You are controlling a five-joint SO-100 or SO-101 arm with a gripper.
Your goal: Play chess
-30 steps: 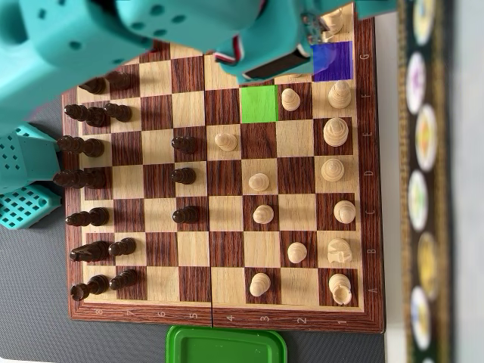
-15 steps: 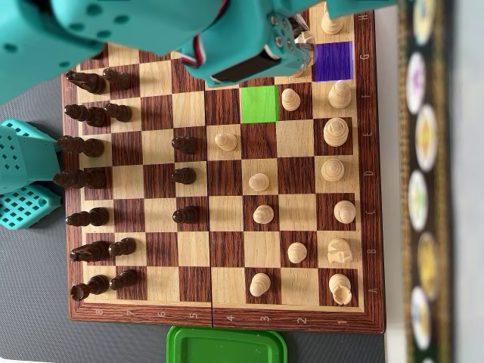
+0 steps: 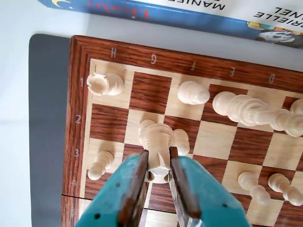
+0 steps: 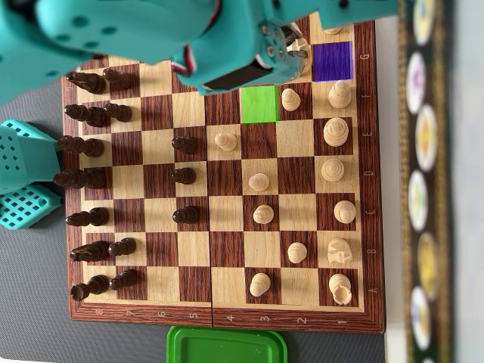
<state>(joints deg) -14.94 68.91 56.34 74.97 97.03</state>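
- Wooden chessboard with dark and pale squares (image 4: pixel 227 306), flat on the grey worktop, reaching its right edge in the overhead view
- Teal two-finger end effector (image 3: pixel 160 163), narrowed onto the piece
- Pale carved wooden knight (image 3: pixel 158 137), near the board's top right corner overhead: light, stiff, smooth; probably best pinched high by the head

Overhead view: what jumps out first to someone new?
Two coloured squares on the chessboard: a bright green square and a purple square near the top right. The teal arm covers the board's top edge, and in the wrist view its gripper clamps a white knight.
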